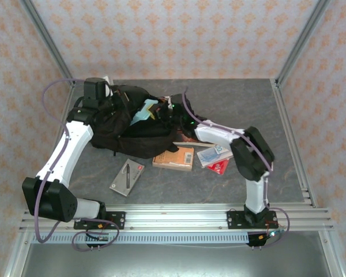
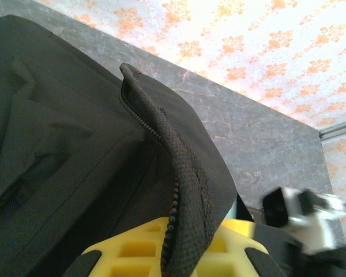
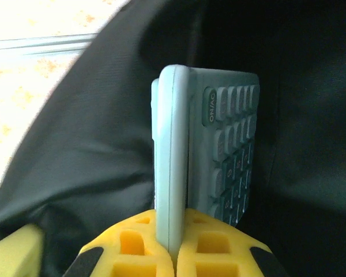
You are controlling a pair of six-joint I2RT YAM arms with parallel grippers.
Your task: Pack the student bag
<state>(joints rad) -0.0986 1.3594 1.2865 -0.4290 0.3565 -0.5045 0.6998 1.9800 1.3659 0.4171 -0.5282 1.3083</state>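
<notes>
Probably "ON/AC" on calculator key (image 3: 212,107)

Overhead; wrist close-ups sharing student bag (image 1: 122,135)

A calculator (image 3: 219,150) is being kept in the student bag (image 1: 130,124), left of centre; a book (image 1: 173,158) is being left just below.

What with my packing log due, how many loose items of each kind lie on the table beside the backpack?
Grey pen box: 1
Brown book: 1
Blue-white booklet: 1
Red booklet: 1
Total: 4, not counting a part-hidden flat item behind the brown book.
</notes>
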